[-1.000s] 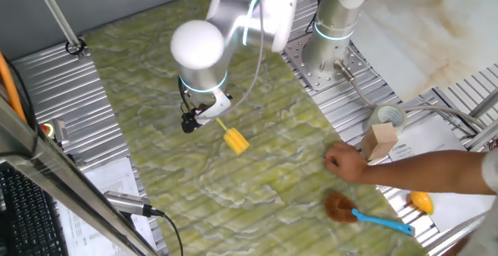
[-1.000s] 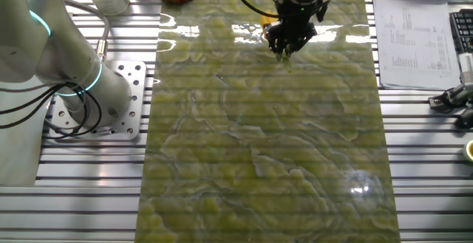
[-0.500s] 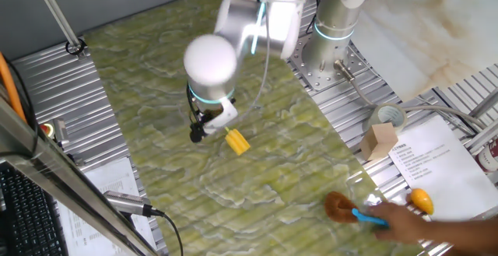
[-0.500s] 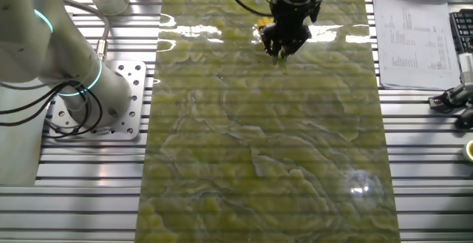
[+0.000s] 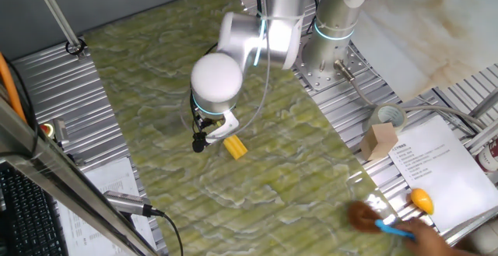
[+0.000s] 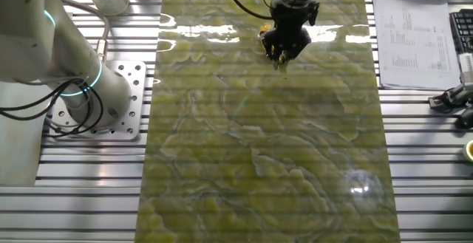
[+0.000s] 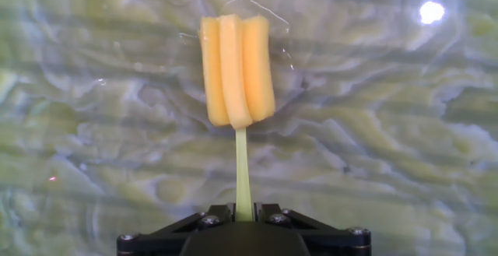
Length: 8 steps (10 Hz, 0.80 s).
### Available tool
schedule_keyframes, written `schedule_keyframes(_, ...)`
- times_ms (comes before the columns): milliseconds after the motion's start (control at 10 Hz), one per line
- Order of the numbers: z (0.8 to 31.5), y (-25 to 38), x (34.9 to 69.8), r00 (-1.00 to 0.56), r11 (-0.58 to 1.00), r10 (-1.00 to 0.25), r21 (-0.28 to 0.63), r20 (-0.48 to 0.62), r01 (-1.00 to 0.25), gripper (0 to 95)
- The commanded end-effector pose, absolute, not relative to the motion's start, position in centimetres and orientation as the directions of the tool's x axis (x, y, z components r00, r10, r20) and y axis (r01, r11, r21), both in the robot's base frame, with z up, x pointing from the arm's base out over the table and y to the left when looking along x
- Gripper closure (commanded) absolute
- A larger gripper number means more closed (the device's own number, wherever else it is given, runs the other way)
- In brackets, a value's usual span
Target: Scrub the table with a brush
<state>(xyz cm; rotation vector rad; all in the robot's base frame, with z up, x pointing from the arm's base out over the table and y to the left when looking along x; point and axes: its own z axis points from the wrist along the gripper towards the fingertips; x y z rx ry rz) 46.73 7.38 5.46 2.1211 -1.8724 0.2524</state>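
Observation:
The table (image 5: 148,77) is a long olive-green and pale yellow marbled surface. The small yellow brush (image 5: 235,147) has its blocky head down on the table. My gripper (image 5: 208,135) is shut on the brush's thin stick handle. In the hand view the head (image 7: 236,69) lies ahead of the jaws on the table (image 7: 389,131), and the handle (image 7: 243,174) runs back between the two shut jaws. In the other fixed view the gripper (image 6: 284,45) stands near the far end of the table (image 6: 266,162), with a bit of the yellow brush (image 6: 264,30) beside it.
A person's hand (image 5: 416,236) holds a blue-handled item (image 5: 393,227) at a brown blur on the table's near right corner. An orange-yellow ball (image 5: 421,200), a tape roll (image 5: 387,117), a wooden block (image 5: 379,141) and papers (image 5: 436,166) lie on the right. Ribbed metal panels (image 5: 54,92) flank the table.
My gripper has come down a little toward the table. The person's hand has moved from the wooden block to the blue-handled item.

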Motion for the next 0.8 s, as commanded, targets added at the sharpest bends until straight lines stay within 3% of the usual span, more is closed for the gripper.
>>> schedule_keyframes(100,5.5,7.0,46.7,0.150,-0.120,-0.927,0.110,0.343,-0.987,95.0)
schedule_keyframes(800,5.6,4.4,49.1,0.129,-0.101,-0.924,0.097,0.361,-0.990,95.0)
